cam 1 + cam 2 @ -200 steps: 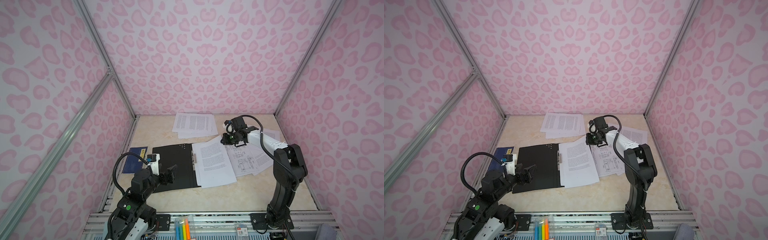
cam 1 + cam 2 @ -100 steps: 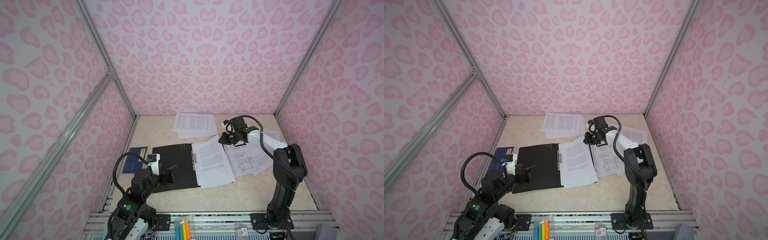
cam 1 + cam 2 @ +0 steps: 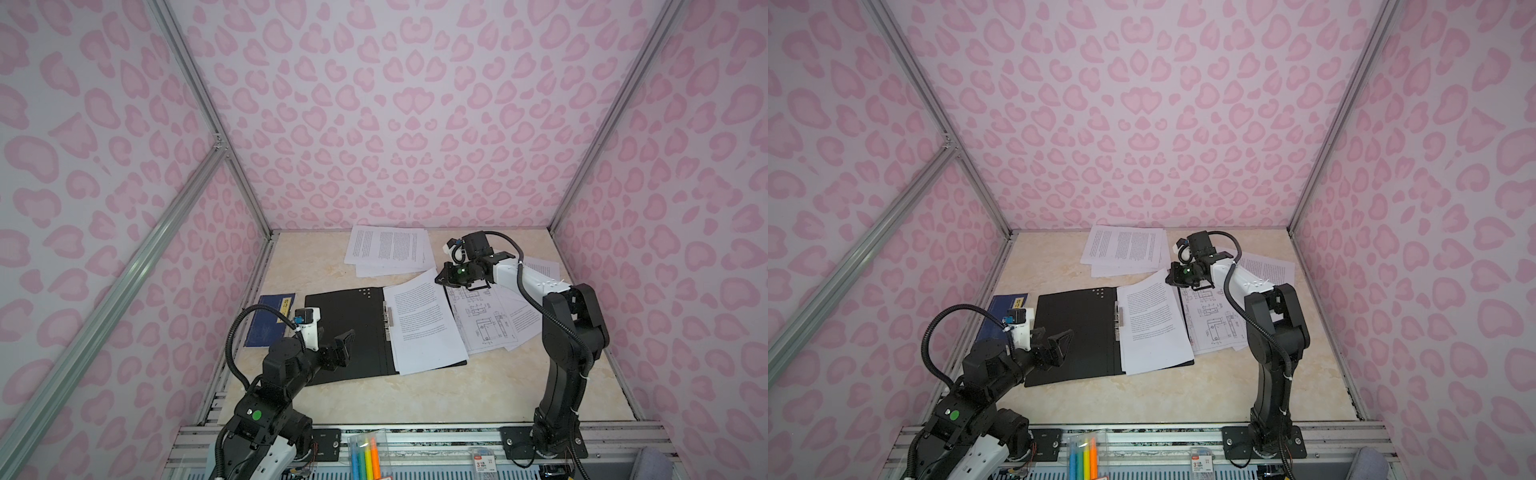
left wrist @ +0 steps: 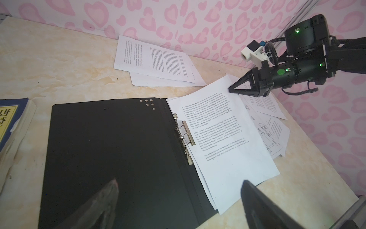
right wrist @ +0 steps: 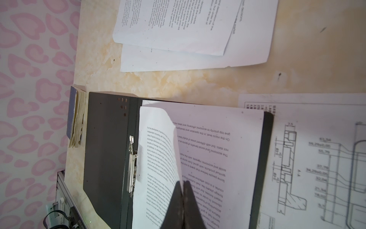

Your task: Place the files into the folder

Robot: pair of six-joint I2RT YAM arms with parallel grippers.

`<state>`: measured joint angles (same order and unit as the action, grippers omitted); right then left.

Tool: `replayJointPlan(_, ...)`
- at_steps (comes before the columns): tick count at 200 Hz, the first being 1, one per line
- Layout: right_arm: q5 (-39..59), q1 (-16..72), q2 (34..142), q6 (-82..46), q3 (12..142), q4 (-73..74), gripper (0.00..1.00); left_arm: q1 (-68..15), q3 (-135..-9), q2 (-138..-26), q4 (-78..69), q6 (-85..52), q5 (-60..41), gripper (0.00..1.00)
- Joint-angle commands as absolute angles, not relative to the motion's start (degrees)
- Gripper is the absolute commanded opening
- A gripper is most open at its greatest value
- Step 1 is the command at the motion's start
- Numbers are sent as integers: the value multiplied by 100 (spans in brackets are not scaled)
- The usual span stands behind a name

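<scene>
- The thin flat folder [image 3: 353,307], black inside, lies open on the pale stone-look table [image 3: 415,399].
- The right claw [image 3: 439,279] is pinched tight on the far corner of a white paper sheet with black words [image 3: 424,324]. This sheet rests on the folder's right half, with that corner lifted.
- The left claw [image 3: 1052,335] is spread wide and holds nothing. It hangs over the folder's near left part.
- I think the step now is laying this sheet into the folder. Next, the right claw should lower the corner, line the sheet up beside the folder's metal clip [image 3: 387,318], and let go.
- Count: one folder, two claws, and one dark blue book with a yellow label [image 3: 270,320] just left of the folder.
- Two sheets are in the folder: the held one and a second sheet [image 5: 227,142] under it.
- More sheets wait in two piles. The back pile [image 3: 388,249] behind the folder has at least two. The drawing pile [image 3: 482,320] right of the folder has at least three. I cannot tell the exact numbers.
</scene>
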<state>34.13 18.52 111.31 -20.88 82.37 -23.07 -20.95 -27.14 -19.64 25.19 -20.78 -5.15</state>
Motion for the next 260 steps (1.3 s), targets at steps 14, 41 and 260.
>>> replayJointPlan(14,3471,1806,11261,-2188,8296,-2149,0,-2083,-2761,-1953,2421,-2006,-519,98)
replayJointPlan(41,3480,1793,11337,-2203,8344,-2140,0,-2085,-2760,-1968,2419,-1997,-514,98)
replayJointPlan(260,3636,1799,11522,-2222,8277,-2056,0,-2089,-2762,-1971,2421,-2000,-481,98)
